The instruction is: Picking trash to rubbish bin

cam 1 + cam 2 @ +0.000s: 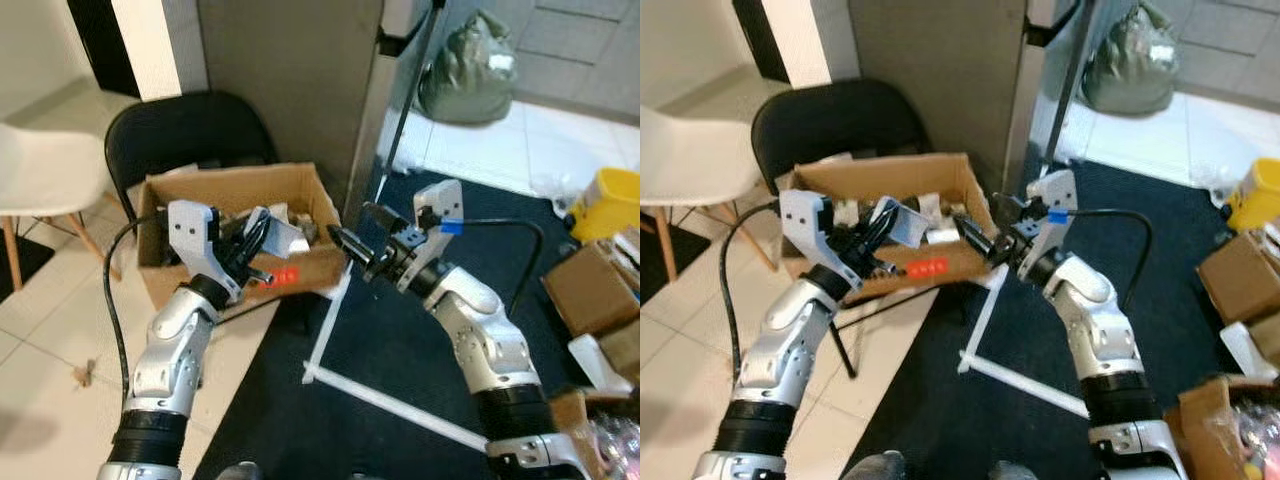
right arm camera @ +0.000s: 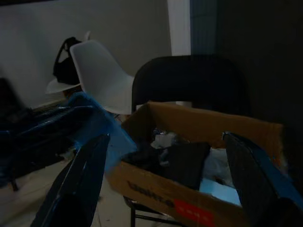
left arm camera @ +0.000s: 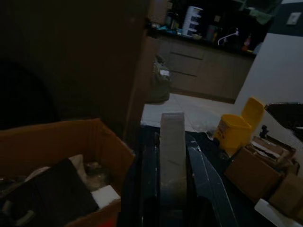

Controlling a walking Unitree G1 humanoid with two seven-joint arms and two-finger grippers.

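floor: pale tiles (image 1: 60, 310) under my left arm, dark mat (image 1: 400, 350) under my right arm
box: open cardboard box (image 1: 240, 190) sits on a black chair (image 1: 185, 130), right in front of both my hands; red label (image 1: 283, 276) on its near wall
box contents: mixed trash, dark and white pieces, can't tell the single items apart
left hand: my left hand (image 1: 256, 243) is over the box's near edge, fingers clamped on a flat grey-white piece of trash (image 1: 283, 236)
trash: the piece is held above the box opening, not lying in it
right hand: my right hand (image 1: 345, 245) is at the box's near right corner, fingers spread in the wrist view, nothing between them
left of my left hand: white chair (image 1: 40, 170)
beyond my right hand: green bag (image 1: 470, 70) on the tiles
right of my right arm: yellow bucket (image 1: 605, 200), brown cartons (image 1: 590, 290)
below my hands: white strip (image 1: 390, 400) lying on the mat
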